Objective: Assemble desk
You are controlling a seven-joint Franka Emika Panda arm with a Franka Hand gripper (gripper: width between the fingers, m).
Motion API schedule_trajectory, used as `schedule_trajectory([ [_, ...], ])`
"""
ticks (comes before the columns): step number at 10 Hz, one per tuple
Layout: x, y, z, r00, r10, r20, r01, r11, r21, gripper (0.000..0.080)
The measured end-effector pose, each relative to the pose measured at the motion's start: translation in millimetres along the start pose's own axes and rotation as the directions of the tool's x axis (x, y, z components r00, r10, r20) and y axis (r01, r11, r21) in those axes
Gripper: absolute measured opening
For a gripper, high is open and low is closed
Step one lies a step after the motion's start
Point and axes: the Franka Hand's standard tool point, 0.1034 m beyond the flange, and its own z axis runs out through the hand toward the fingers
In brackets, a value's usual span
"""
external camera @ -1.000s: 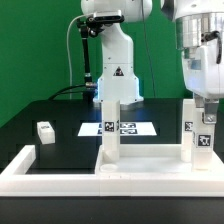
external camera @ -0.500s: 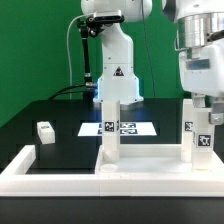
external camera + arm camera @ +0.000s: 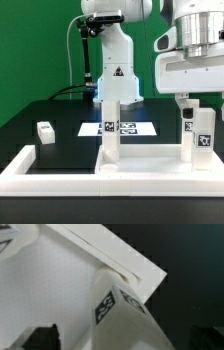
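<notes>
The white desk top lies upside down at the front of the table. White tagged legs stand upright on it: one on the exterior view's left and one at the right corner, with another just behind it. My gripper hangs directly over the right corner leg. In the wrist view that leg rises between my dark fingertips, with a gap on each side. The gripper is open and holds nothing. The desk top's corner shows below.
One loose leg lies on the black table at the exterior view's left. The marker board lies flat in the middle. A low white border wall runs along the front and left. My own arm's base stands behind.
My gripper has shifted toward the exterior view's left. The legs and desk top have not moved.
</notes>
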Motion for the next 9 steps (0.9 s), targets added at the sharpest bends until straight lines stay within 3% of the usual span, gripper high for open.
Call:
schedule_trajectory([
  [1,0.6,0.1,0.8,0.993,-0.114,0.000,0.114,0.993,-0.001,0.0649],
  [3,5.7,-4.1,10.1,0.872,-0.490,0.002,0.490,0.872,0.003,0.0649],
  [7,4.3,-5.1,11.6,0.887,-0.462,0.007,0.462,0.887,0.005,0.0602],
  [8,4.2,-5.1,11.7,0.913,-0.409,0.007,0.409,0.913,0.004,0.0424],
  [9,4.0,-1.6,12.4,0.934,-0.356,0.016,0.357,0.934,-0.004,0.0424],
])
